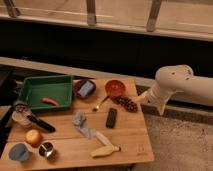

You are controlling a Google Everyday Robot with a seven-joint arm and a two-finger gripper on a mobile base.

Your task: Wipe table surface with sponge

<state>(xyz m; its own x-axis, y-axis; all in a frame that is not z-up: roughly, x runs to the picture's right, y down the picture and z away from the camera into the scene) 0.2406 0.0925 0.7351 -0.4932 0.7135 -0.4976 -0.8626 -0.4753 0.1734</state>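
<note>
Hovering at wooden table [126,136] right edge, jaws on white arm [176,82] open and empty

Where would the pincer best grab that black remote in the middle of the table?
Probably across its two long sides near the middle, coming straight down from above. The black remote lies flat on the table, long and narrow, with bare wood along both sides. The pincer hovers at the table's edge on the picture's right.
</note>
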